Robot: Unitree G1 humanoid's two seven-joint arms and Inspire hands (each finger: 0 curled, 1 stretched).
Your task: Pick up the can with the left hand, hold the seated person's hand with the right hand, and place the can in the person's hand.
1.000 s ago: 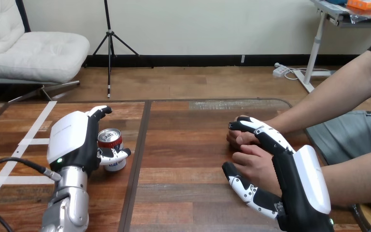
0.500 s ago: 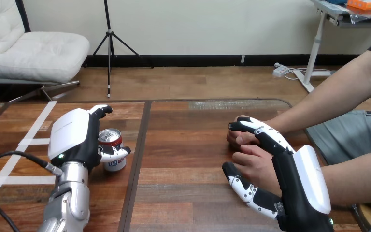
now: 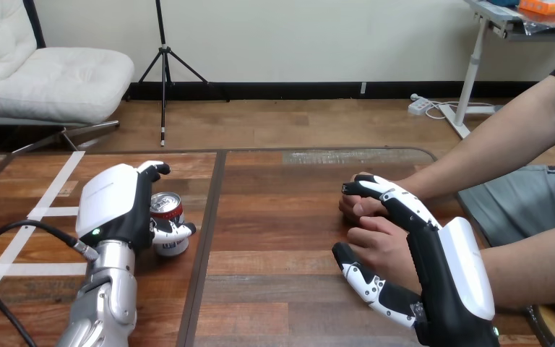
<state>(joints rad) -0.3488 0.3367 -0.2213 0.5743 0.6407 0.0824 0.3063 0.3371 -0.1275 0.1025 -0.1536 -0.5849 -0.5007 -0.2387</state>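
Quick note from my remote session. I used the dark seam (image 3: 204,246) running down the table (image 3: 282,238) as my reference.

The can (image 3: 168,224) stood upright just left of the seam, and as far as I could tell its base was on the wood. My left hand (image 3: 115,206) was open round it from the side away from the seam. The fingers reached behind it and the thumb (image 3: 175,231) lay across the front at about mid-height.

Well to the right of the seam, my right hand (image 3: 433,260) hung open and empty by the person's hand (image 3: 379,246), with fingers and thumb apart. The person's other hand (image 3: 354,208) sat touching it.

On handling, I figured it was a thin-walled drink can: smooth, a bit slippery, and easy to dent if I squeezed hard. I couldn't tell whether it was full, so I planned for some weight. Mid-body looked like the right place to grip, below the rim taper, with just enough pressure to stop it sliding. Lifting it straight up seemed safest before carrying it across the seam.
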